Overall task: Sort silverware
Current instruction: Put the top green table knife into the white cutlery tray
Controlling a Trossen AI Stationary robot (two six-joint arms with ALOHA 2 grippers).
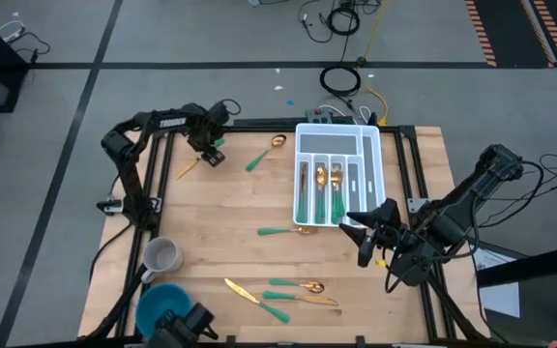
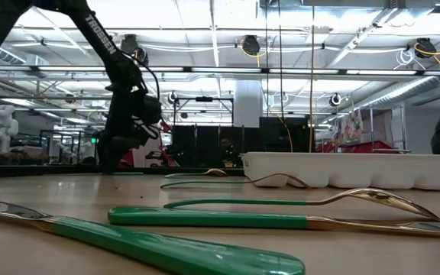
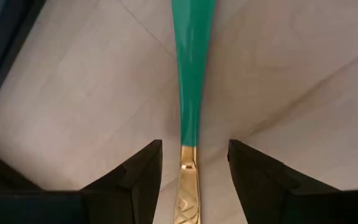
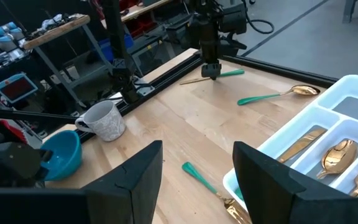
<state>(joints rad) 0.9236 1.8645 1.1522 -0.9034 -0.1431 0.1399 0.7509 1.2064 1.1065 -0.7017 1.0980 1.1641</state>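
One piece of silverware [image 3: 189,93], teal handle and gold blade end, lies flat on the wood at the table's far left. My left gripper [image 3: 194,177] points down over it, open, one finger on each side of the spot where handle meets gold, with a gap at both sides. In the high view that gripper [image 1: 206,152] stands over the piece [image 1: 190,165]. A spoon [image 1: 264,153] lies between it and the white tray [image 1: 373,145]. My right gripper [image 4: 194,180] is open with nothing in it, and hovers raised by the tray's near right corner [image 1: 370,235].
The tray holds several gold-headed pieces [image 1: 322,184] in its slots. Another piece [image 1: 283,230] lies just near of the tray, and several more [image 1: 283,290] lie by the near edge. A grey mug [image 1: 162,256] and a blue bowl [image 1: 160,304] stand at the near left.
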